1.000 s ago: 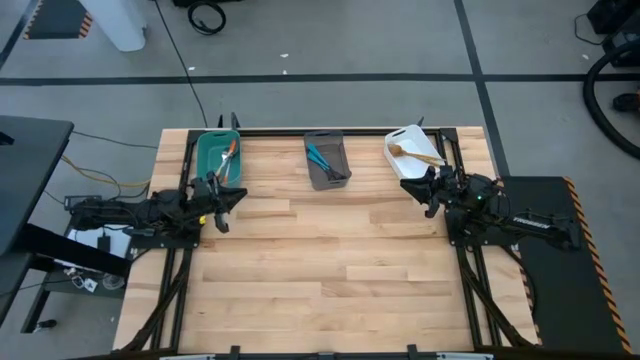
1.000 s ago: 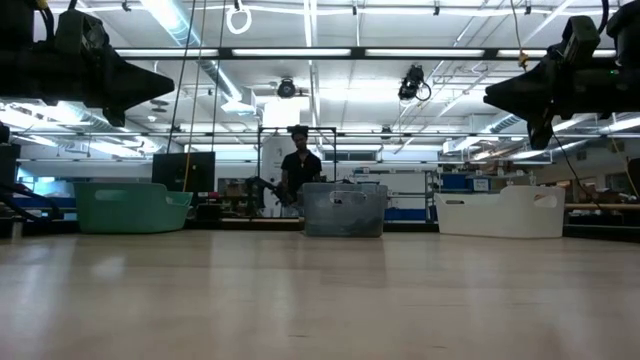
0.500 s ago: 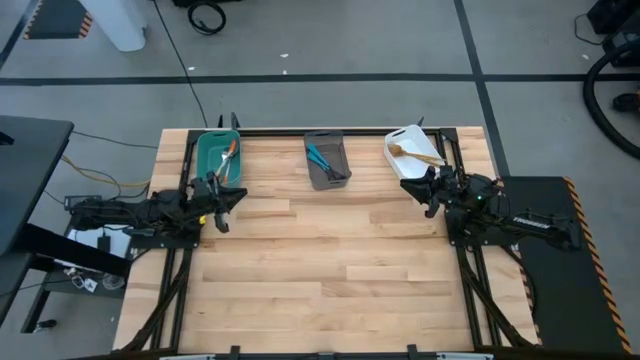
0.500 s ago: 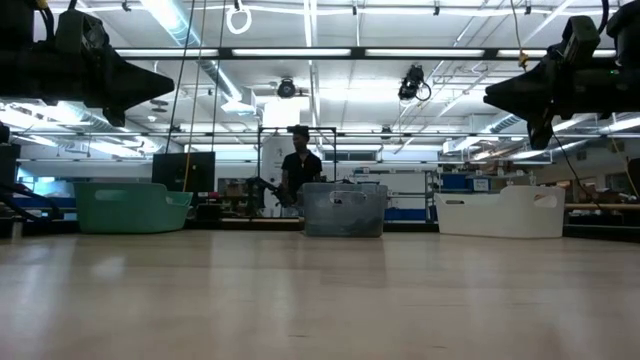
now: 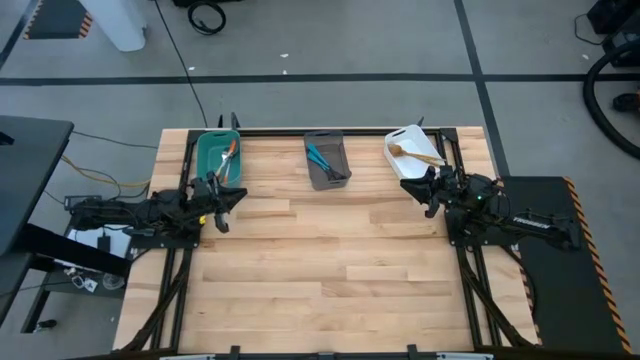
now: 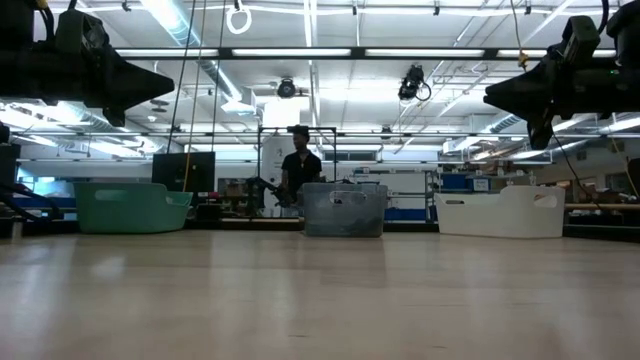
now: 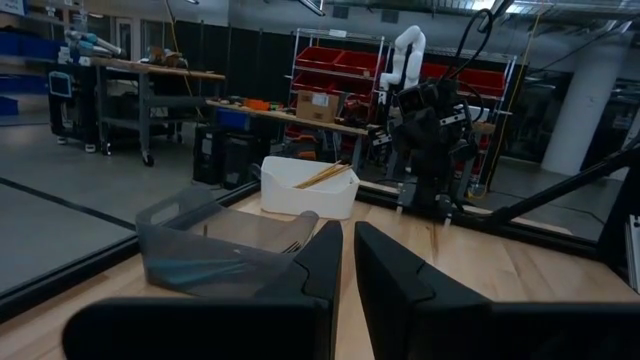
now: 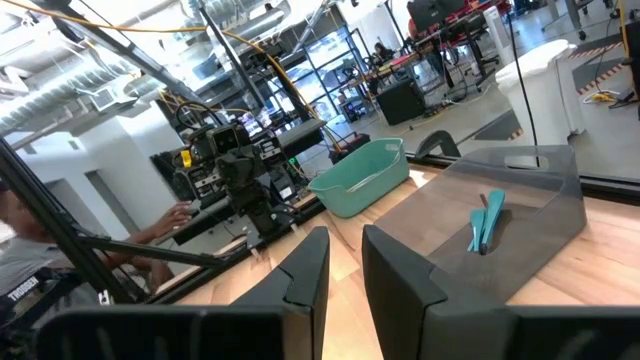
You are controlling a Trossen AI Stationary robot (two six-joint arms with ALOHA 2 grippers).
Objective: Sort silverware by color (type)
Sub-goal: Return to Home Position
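Three sets of slim utensils lie sorted along the far edge of the wooden tabletop: orange-handled forks in the teal rectangular bin, blue-handled forks in the grey bin, and golden-tan wooden spoons in the white bin. Just before the teal bin hovers the left tool, and before the white bin the right tool, each with fingers drawn nearly together on nothing.

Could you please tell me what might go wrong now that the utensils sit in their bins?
1. The tan spoons rise above the rim of the white bin, close to the right gripper; a careless move might catch them.
2. The orange forks lean on the wall of the teal bin near the left gripper, likewise.
3. A person stands beyond the table and should probably keep clear.
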